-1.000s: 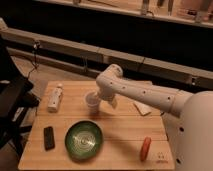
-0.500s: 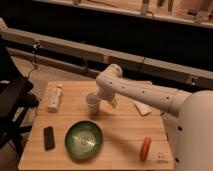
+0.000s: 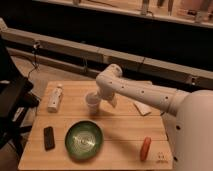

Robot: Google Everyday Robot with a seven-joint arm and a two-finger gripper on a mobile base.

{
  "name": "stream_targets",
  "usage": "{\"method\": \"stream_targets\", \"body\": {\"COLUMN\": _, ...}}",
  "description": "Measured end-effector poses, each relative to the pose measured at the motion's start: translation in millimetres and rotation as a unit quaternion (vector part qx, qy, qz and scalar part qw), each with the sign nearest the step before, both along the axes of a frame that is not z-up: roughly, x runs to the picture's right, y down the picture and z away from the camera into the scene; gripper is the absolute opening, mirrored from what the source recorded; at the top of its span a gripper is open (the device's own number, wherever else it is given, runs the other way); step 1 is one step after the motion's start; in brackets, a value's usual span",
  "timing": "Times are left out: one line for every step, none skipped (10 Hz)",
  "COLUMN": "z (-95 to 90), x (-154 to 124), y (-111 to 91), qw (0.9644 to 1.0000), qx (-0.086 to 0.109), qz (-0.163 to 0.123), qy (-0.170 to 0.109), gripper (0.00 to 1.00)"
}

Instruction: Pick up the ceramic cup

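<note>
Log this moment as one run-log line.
task: pick up cup | gripper: at cup, mid-table | cup: upright on table | nearby: bowl in front, bottle left | lift: not visible

small white ceramic cup stands upright mid-table, the gripper right at it

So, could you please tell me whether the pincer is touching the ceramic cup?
Cannot tell. In the camera view the pincer sits right at the ceramic cup on the table, but the arm's wrist hides the meeting point, so neither contact nor gap shows.
</note>
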State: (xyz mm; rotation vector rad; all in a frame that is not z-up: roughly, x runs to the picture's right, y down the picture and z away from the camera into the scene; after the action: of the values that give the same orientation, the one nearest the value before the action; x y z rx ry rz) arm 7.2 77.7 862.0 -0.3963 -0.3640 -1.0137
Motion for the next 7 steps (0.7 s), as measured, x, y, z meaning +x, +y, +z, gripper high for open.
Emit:
{"method": "stream_targets", "body": {"z": 0.7, "x": 0.0, "y": -0.6, "qw": 1.0, "qx": 0.001, "qz": 0.0, "qy": 0.0, "gripper": 0.8}}
{"method": "stream_targets", "body": {"z": 2.0, "x": -0.1, "y": -0.9, "qw": 1.0, "qx": 0.001, "qz": -0.001, "qy": 0.0, "gripper": 0.8}}
{"method": "stream_targets", "body": {"z": 2.7, "x": -0.1, "y": -1.1, "qw": 1.0, "qx": 0.001, "qz": -0.001, "qy": 0.0, "gripper": 0.8}}
{"method": "stream_targets", "body": {"z": 3.6, "x": -0.1, "y": -1.4, "qw": 1.0, "qx": 0.001, "qz": -0.001, "qy": 0.0, "gripper": 0.8}}
{"method": "stream_targets", "body": {"z": 4.1, "x": 0.0, "y": -1.9, "qw": 1.0, "qx": 0.001, "qz": -0.001, "qy": 0.0, "gripper": 0.79}}
{"method": "stream_targets", "body": {"z": 5.0, "x": 0.3, "y": -1.9, "qw": 1.0, "qx": 0.001, "qz": -0.002, "qy": 0.0, "gripper": 0.7}}
{"method": "stream_targets", "body": {"z": 5.8, "x": -0.1, "y": -2.5, "qw": 1.0, "qx": 0.002, "qz": -0.002, "qy": 0.0, "gripper": 0.63}}
